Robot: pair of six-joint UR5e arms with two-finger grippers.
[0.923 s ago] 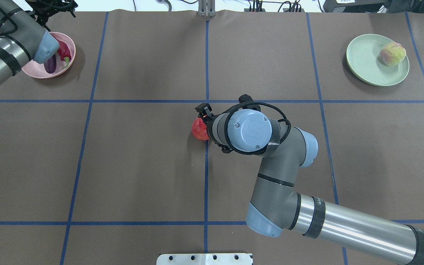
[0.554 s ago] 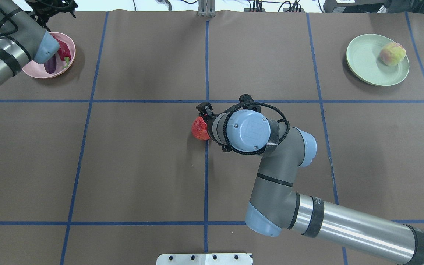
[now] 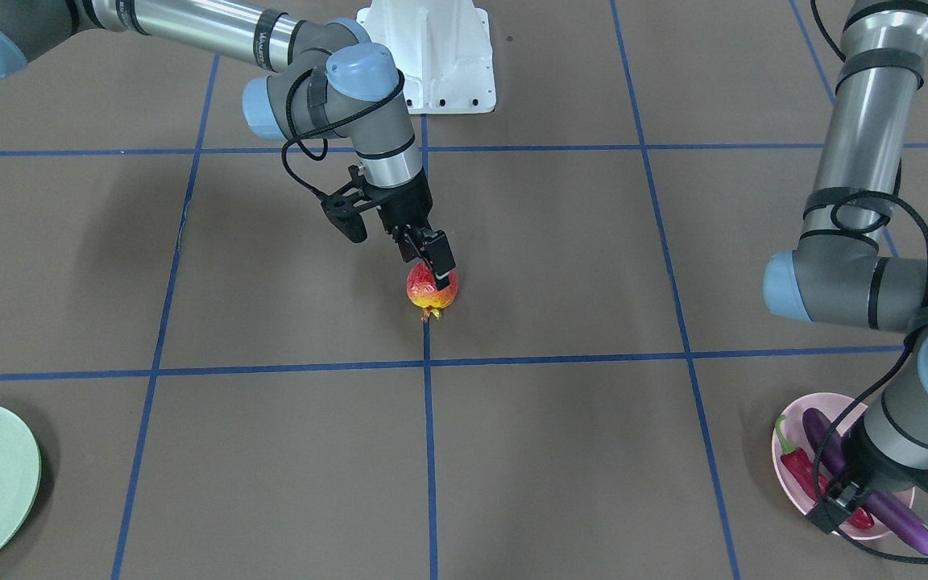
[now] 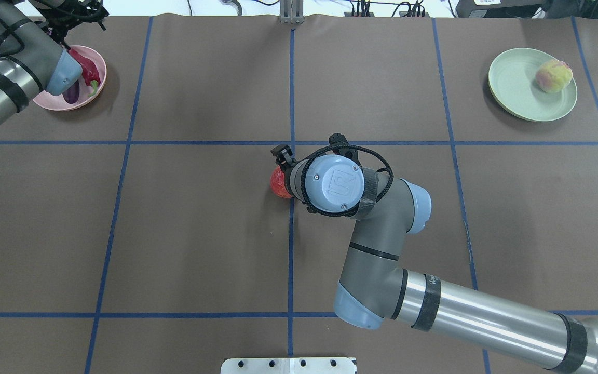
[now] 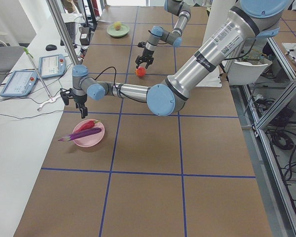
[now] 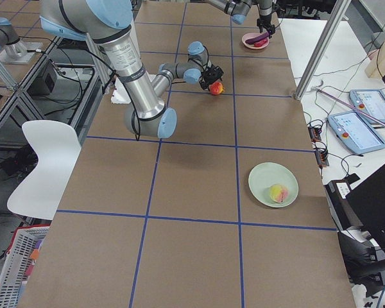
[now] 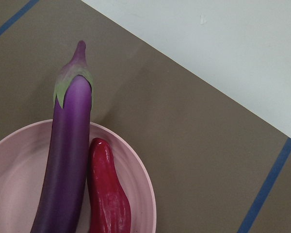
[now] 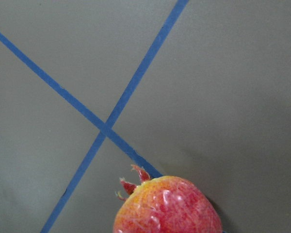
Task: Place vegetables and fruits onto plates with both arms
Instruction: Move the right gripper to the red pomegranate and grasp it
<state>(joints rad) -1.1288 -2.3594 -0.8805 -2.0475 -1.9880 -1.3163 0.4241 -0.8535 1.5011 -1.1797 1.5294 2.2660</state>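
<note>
The red-yellow pomegranate (image 3: 432, 295) rests on the table on a tape line, crown towards the far side; it also shows in the overhead view (image 4: 277, 183) and the right wrist view (image 8: 167, 206). My right gripper (image 3: 430, 266) is open, its fingers at the pomegranate's top. The eggplant (image 3: 822, 439) and the red chili (image 3: 798, 463) lie in the pink plate (image 3: 778, 451); both show in the left wrist view, eggplant (image 7: 68, 160) and chili (image 7: 106, 194). My left gripper (image 3: 891, 519) is open just above them. The peach (image 4: 553, 76) lies on the green plate (image 4: 517, 88).
Brown table mat with a blue tape grid. The white base block (image 3: 432, 56) stands at the robot's side. The pink plate sits close to the mat's far edge (image 7: 223, 92), with a white surface beyond it.
My right wrist has shifted left, over the pomegranate, which has not moved. My left arm has stayed over the pink plate.
</note>
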